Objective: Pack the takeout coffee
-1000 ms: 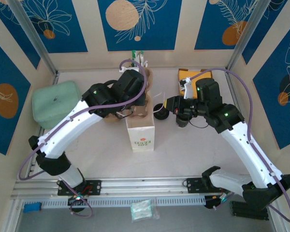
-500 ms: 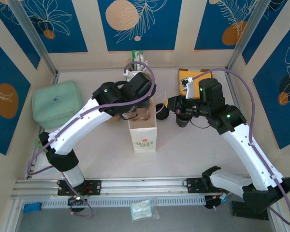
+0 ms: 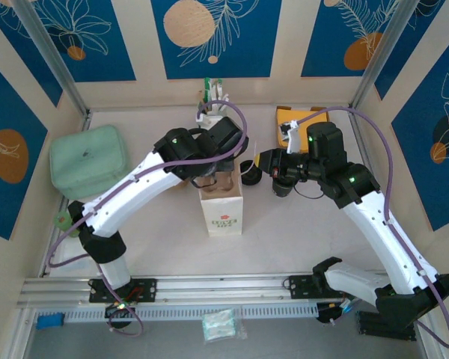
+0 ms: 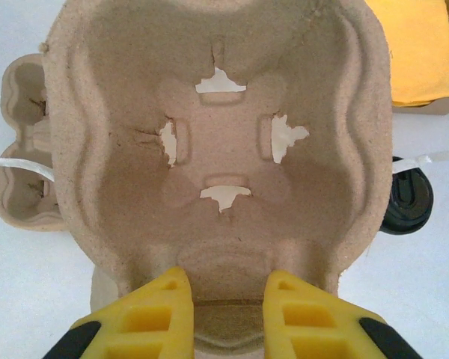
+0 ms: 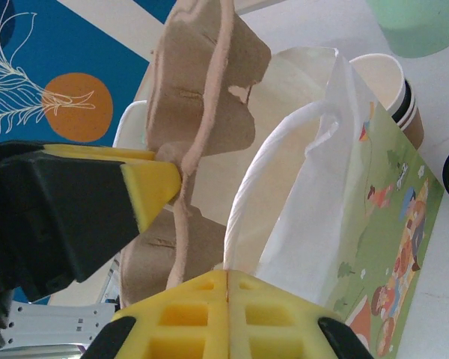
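Seen from overhead, my left arm has dipped a little in the last second. It has kept the pulp cup carrier (image 4: pixel 224 161) just over the paper bag's open mouth. My right arm has kept its place at the bag's 3 o'clock. I judge that the carrier is about to go down into the bag, with the drink to follow. My left pincer (image 4: pixel 224 288) is clamped on the carrier's rim. My right pincer (image 5: pixel 226 278) is pressed together on the bag's white handle (image 5: pixel 239 209), pulling the mouth open. The takeout coffee (image 3: pixel 247 172) I take to be the round black lid on the table at about 2 o'clock from the bag's mouth, close beside it. From above I cannot tell whether the brown cup is under that lid. It is neither in the bag nor in the carrier, so the packing itself is not yet done. My left wrist camera shows one broad face of the carrier with four torn slits and no cup seated in it. It also shows a second carrier (image 4: pixel 19 164) at 9 o'clock and a yellow box (image 4: pixel 423 45) at 1 o'clock. My right wrist camera shows what neither other view does: the carrier hanging edge-on above the bag's white lining. Nested paper cups (image 5: pixel 385 78) stand beyond the bag there, at 1 o'clock.
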